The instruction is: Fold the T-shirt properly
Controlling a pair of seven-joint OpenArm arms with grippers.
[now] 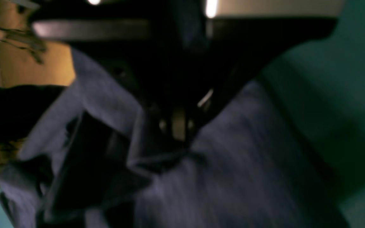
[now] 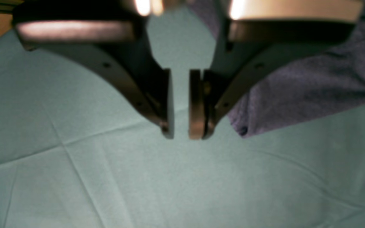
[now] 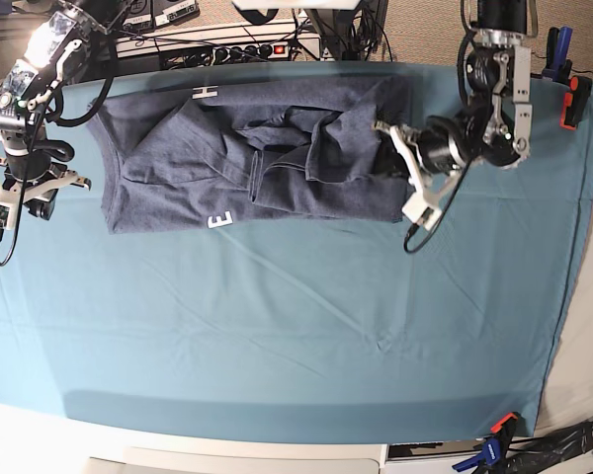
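The blue-grey T-shirt point(image 3: 247, 158) lies crumpled at the back of the teal table cloth point(image 3: 277, 336), with white letters showing at its near edge and its far edge. My left gripper point(image 3: 395, 170) is at the shirt's right edge. In the blurred left wrist view its fingers point(image 1: 176, 126) meet on a bunched fold of the shirt point(image 1: 249, 158). My right gripper point(image 3: 35, 193) is just left of the shirt. In the right wrist view the gripper point(image 2: 181, 126) has a narrow gap, is empty and hangs over bare cloth point(image 2: 74, 177), with a shirt corner point(image 2: 312, 82) to its right.
A power strip and cables point(image 3: 227, 44) lie behind the table's back edge. Clamps point(image 3: 570, 104) hold the cloth at the right edge, and another clamp point(image 3: 494, 444) sits at the front right corner. The cloth stretches wide in front of the shirt.
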